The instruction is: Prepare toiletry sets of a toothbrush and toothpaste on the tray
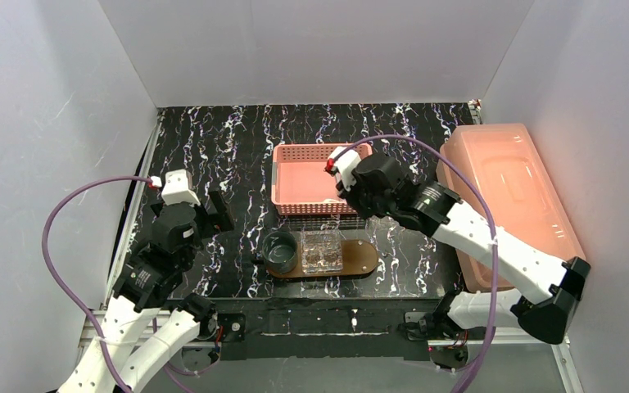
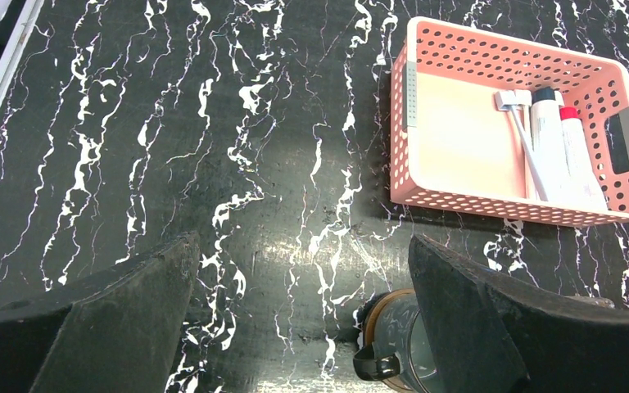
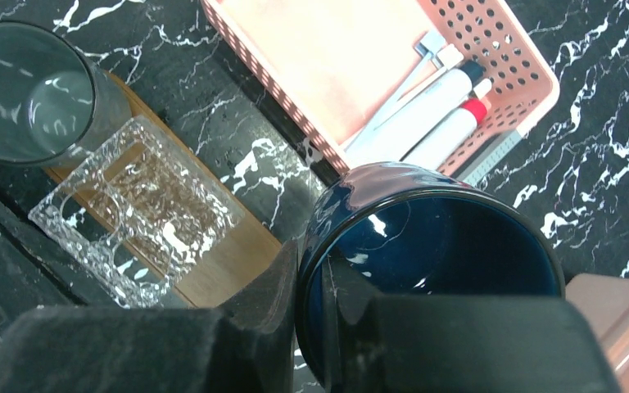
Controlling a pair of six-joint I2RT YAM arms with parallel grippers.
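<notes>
Two arms reach over the black marbled bench. The left tool has its fingers spread wide apart and holds nothing. It hangs over bare bench to the left of the tray.

The right tool is clamped on the rim of a dark blue cup, with one finger inside the wall and the other outside. The cup's mouth faces the wrist camera, and it hangs close to the near right corner of a pink perforated basket. Its base is lifted well clear of the bench.

The tray is a dark oval wooden board lying near the front edge of the bench, just in front of the basket. A grey tumbler stands upright on its left end. A clear glass holder sits beside the tumbler on the middle, and the right end is bare.

At the right side of the basket lie a white toothbrush, a white tube with a dark cap and a tube with a red cap, side by side. A large translucent pink lidded box stands at the far right of the bench.
</notes>
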